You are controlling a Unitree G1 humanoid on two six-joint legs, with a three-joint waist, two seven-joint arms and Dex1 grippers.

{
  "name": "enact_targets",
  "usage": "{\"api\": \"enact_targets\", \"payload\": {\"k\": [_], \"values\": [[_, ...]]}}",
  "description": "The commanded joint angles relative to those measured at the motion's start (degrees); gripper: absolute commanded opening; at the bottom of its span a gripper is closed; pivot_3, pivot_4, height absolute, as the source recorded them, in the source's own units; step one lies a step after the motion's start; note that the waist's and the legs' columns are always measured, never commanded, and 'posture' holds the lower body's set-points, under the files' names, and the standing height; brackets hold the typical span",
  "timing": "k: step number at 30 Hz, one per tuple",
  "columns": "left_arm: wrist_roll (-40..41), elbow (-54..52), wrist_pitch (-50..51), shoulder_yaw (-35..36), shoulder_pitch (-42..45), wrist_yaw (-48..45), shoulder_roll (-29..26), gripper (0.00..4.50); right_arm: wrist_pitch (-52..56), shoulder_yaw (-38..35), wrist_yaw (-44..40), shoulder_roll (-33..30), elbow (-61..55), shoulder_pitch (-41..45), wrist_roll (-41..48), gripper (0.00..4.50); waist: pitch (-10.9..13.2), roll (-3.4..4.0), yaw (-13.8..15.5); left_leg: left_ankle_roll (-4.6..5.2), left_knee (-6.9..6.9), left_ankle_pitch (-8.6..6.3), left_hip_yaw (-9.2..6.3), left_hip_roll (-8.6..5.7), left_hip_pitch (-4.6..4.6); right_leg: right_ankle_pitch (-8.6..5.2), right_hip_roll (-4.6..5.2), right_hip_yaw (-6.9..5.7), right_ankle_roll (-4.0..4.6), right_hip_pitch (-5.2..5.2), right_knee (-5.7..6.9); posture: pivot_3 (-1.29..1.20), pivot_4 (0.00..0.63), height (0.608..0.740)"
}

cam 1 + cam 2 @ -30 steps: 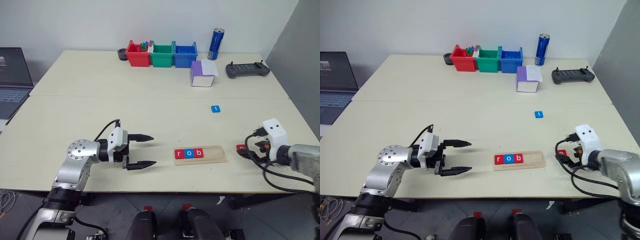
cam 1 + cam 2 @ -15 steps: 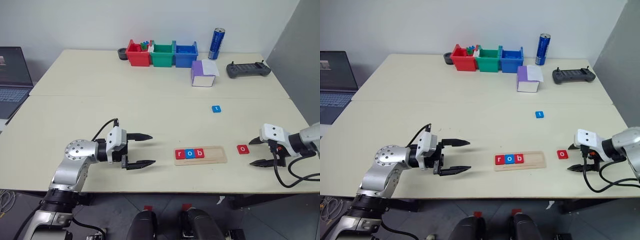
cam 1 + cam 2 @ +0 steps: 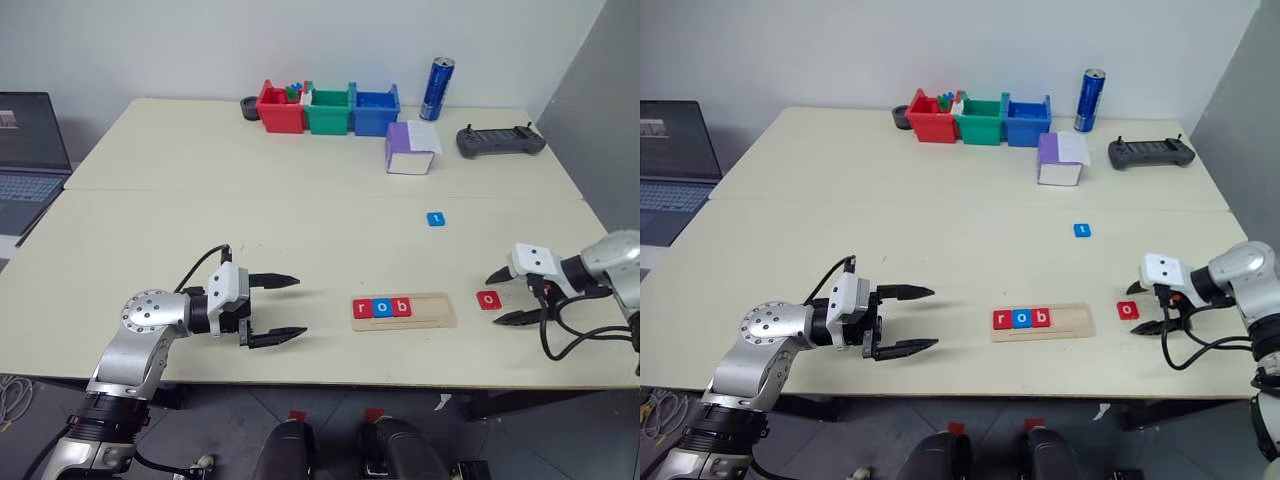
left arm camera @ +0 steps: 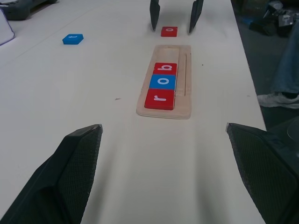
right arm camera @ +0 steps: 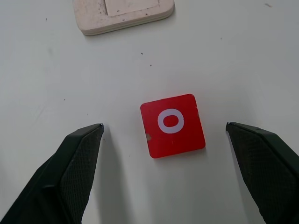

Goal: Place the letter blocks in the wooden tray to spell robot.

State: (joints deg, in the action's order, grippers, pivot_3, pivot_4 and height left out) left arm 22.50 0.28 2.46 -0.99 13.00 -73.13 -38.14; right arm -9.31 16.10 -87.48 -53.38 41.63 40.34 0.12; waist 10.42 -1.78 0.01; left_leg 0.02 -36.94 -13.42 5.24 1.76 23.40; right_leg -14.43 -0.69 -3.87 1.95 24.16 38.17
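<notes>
My right gripper [image 3: 506, 296] wide open, straddling red "o" block [image 5: 172, 125] flat on counter [image 3: 300, 220], just right of wooden tray [image 3: 404, 310] w/ r-o-b. Left gripper [image 3: 287, 307] open, empty.

The right gripper [image 3: 509, 296], which a second ago sits open by the red "o" block [image 3: 488, 299], now points at it with fingers spread either side.

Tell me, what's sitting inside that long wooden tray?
The wooden tray holds three letter blocks: red r, blue o, red b. Its other end is bare. Nothing there is covered.
</notes>
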Motion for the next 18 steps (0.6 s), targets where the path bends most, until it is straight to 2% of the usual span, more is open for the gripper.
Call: {"api": "enact_targets", "payload": {"k": [1, 10, 13, 18], "values": [[0.69, -1.65, 0.03, 1.05, 0.04, 0.14, -0.8, 4.5, -1.97, -0.18, -3.46, -0.3, 0.85, 1.76, -0.94, 4.46, 0.0, 0.0, -0.01, 0.0, 0.0, 0.0, 0.0, 0.0, 0.0, 0.0, 0.0, 0.0, 0.0, 0.0, 0.01, 0.0, 0.15, 0.74], [0.79, -1.36, 0.17, 1.08, 0.69, 0.24, -0.7, 4.5, -4.63, 0.76, -1.94, 0.64, 4.86, 2.41, -3.32, 4.46, -0.01, 0.01, -0.06, 0.0, -0.01, 0.0, 0.06, 0.01, -0.09, 0.0, 0.0, 0.04, 0.01, -0.06, 0.06, 0.0, 0.15, 0.74], [0.85, -1.39, 0.28, 1.15, 0.86, 0.24, -0.65, 4.5, -4.34, 0.74, -3.21, 1.15, 5.57, 2.75, -3.08, 3.89, -0.01, 0.0, -0.06, 0.0, -0.02, 0.0, 0.11, 0.01, -0.18, 0.0, 0.0, 0.09, 0.01, -0.11, 0.1, 0.0, 0.15, 0.74], [0.89, -1.4, 0.36, 1.47, 0.85, 0.21, -0.88, 4.5, -4.97, 0.97, -3.2, 1.58, 6.91, 3.53, -3.64, 2.21, -0.01, 0.0, -0.06, 0.0, -0.02, 0.0, 0.25, -0.02, -0.34, -0.04, 0.02, 0.23, 0.08, -0.11, 0.36, 0.0, 0.15, 0.74]]}}
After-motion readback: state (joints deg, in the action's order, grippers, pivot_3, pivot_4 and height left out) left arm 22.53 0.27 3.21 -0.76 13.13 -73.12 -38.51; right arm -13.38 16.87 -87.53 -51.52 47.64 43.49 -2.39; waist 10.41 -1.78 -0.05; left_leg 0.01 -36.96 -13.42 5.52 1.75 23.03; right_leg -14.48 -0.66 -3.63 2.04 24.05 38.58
